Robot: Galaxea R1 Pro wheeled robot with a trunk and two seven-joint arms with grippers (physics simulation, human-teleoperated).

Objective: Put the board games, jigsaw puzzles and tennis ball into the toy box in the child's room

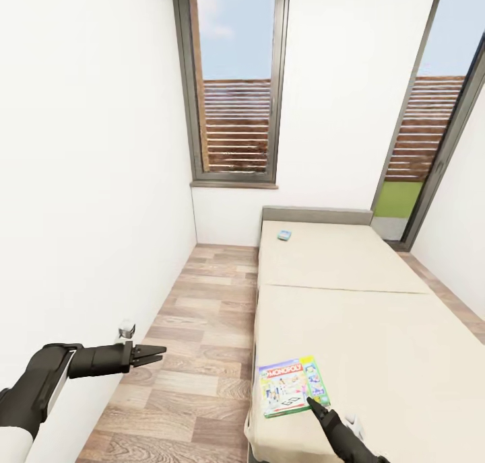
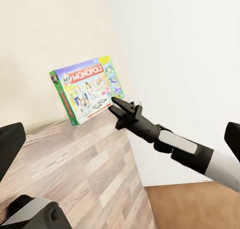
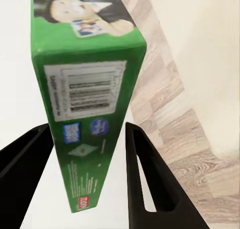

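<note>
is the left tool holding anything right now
No. In the head view the left tool hangs over the wooden floor with nothing between its fingers, away from the Monopoly box held by the right tool over the bed.

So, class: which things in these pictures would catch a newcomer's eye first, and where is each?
The bright Monopoly box is held above the near corner of the beige bed, with the right tool gripping its edge. The left tool hangs over the wood floor near the white wall. A small blue item sits at the bed's far end.

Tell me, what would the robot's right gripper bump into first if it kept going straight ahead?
Not the Monopoly box: the right gripper already holds it off the bed, the box's edge between its fingers.
</note>
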